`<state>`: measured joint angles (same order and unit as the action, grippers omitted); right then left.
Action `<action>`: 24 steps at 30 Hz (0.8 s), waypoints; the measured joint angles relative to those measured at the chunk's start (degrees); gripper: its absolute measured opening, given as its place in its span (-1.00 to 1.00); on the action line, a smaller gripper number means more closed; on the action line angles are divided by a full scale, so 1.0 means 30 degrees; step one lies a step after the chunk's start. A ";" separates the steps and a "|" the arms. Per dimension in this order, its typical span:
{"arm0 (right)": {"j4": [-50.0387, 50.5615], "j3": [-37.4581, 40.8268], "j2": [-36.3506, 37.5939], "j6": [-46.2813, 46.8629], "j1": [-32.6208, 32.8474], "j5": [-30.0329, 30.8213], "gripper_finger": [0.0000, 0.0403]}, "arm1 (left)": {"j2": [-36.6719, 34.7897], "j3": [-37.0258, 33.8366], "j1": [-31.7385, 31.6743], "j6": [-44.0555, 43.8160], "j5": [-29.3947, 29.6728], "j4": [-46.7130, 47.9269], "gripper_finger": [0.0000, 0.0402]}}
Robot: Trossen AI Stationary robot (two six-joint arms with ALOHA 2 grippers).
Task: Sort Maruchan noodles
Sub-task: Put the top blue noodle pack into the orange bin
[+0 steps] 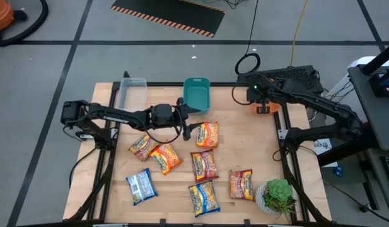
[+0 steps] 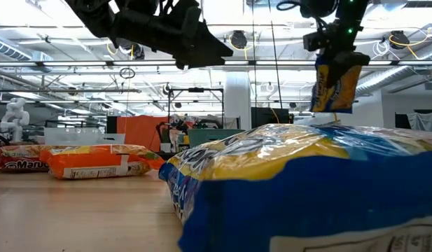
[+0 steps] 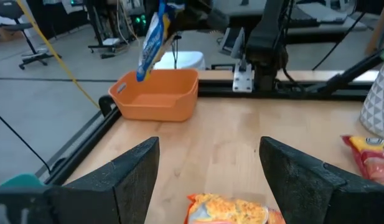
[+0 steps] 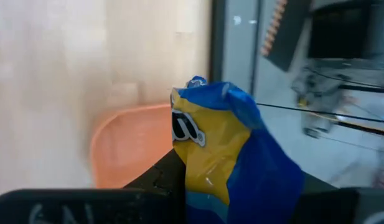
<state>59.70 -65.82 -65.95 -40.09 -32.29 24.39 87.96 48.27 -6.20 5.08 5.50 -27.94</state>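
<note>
Seven noodle pkts lie flat on the wooden table (image 1: 244, 126), spread across its middle and near side; an eighth, a yellow-blue pkt (image 2: 335, 85), hangs from the right gripper (image 2: 336, 57), pinched by its top edge, directly above the orange bin (image 3: 157, 93) at the table's far right corner. Left gripper (image 3: 207, 177) hovers w/ fingers spread wide over an orange-yellow pkt (image 1: 207, 133), just in front of the teal bin (image 1: 197, 93). Potted plant (image 1: 278, 195) sits at near right corner.
</note>
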 joint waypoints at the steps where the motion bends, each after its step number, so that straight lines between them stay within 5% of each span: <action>1: 0.0145 0.0000 0.0003 -0.0287 -0.0362 -0.0649 -0.44 | 0.0022 0.0000 0.0000 0.0103 0.0000 0.0021 0.40; 24: 0.0554 0.2491 0.0007 -0.3595 -0.5362 -0.4344 -0.42 | 0.0014 0.0000 0.0022 0.0131 -0.0007 0.0320 0.40</action>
<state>61.36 -58.35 -65.93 -50.88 -48.37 11.36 88.01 48.27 -6.13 5.48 5.48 -26.98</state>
